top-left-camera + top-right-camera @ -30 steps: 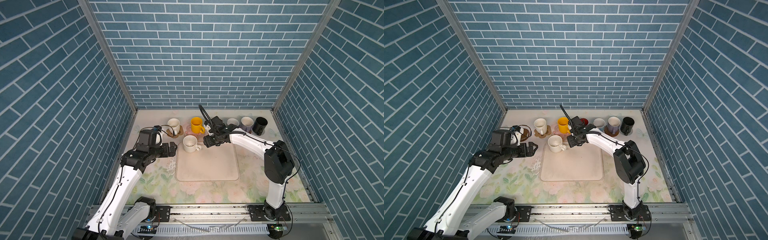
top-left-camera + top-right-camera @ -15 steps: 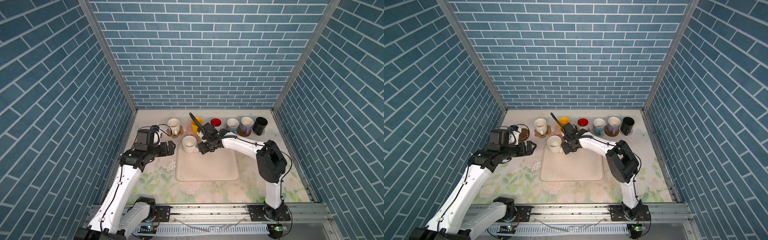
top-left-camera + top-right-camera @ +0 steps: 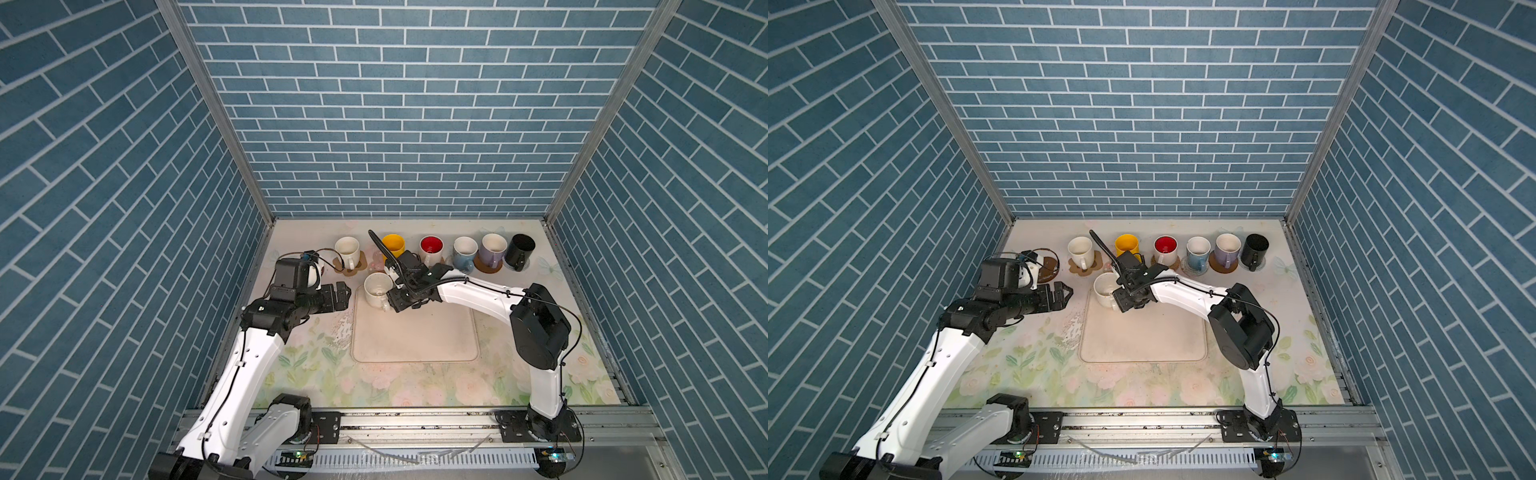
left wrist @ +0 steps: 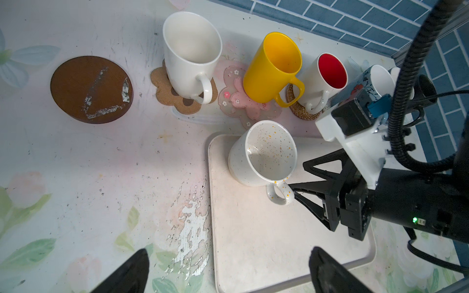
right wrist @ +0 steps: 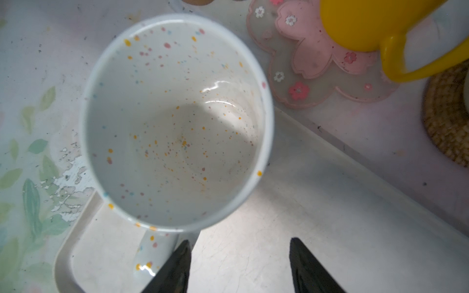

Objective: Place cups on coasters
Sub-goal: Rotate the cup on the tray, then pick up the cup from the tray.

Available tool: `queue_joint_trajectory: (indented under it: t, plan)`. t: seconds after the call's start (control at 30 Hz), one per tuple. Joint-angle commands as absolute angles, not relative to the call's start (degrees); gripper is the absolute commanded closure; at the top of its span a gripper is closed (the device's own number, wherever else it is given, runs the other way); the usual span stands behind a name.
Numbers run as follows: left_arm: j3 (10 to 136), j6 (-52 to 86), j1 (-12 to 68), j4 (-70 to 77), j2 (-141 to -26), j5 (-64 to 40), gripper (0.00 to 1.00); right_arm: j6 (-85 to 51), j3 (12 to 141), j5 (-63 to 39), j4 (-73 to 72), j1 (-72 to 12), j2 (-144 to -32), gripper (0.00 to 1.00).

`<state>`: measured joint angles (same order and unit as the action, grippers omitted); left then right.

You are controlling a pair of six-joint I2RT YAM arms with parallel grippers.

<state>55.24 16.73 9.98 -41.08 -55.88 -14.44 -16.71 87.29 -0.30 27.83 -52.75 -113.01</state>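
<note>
A speckled cream cup point(image 3: 377, 289) point(image 4: 262, 154) point(image 5: 177, 121) stands upright on the far-left corner of the cream tray point(image 3: 415, 340). My right gripper point(image 3: 392, 300) point(image 5: 238, 243) is open right beside it, with one finger next to the handle and nothing between the jaws. My left gripper point(image 3: 343, 295) point(image 4: 228, 251) hangs wide open and empty, left of the tray. A bare brown round coaster point(image 4: 91, 90) lies at the far left. Along the back, the white cup point(image 4: 190, 50) sits on the tan paw coaster point(image 4: 182, 102) and the yellow cup point(image 4: 272, 66) on the pink flower coaster point(image 4: 243, 106).
Further right in the back row stand the red-lined cup point(image 3: 431, 248), the light blue cup point(image 3: 464, 252), the lavender cup point(image 3: 493, 249) and the black cup point(image 3: 519, 250), each on a coaster. Brick walls close in three sides. The right arm's cable arches over the yellow cup.
My right arm has swung left and forward from the back row to the speckled cup, uncovering the red-lined cup. The left arm has hardly moved.
</note>
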Motion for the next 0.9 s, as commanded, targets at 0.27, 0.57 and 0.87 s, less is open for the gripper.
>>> queue_joint_trajectory:
  t: [0.27,0.57,0.87]
  plan:
    - [54.49,16.33,9.49,-40.88,-57.31,-14.40,0.06,-20.56,84.90,3.55,25.86,-53.48,-108.69,0.37]
    - [55.52,18.02,15.80,-41.31,-59.10,-9.87,0.10,-20.70,77.16,4.37,24.50,-51.48,-100.59,0.37]
    - [55.80,21.02,25.19,-40.97,-62.61,-2.84,0.12,-20.92,65.67,3.34,21.24,-46.60,-89.51,0.37]
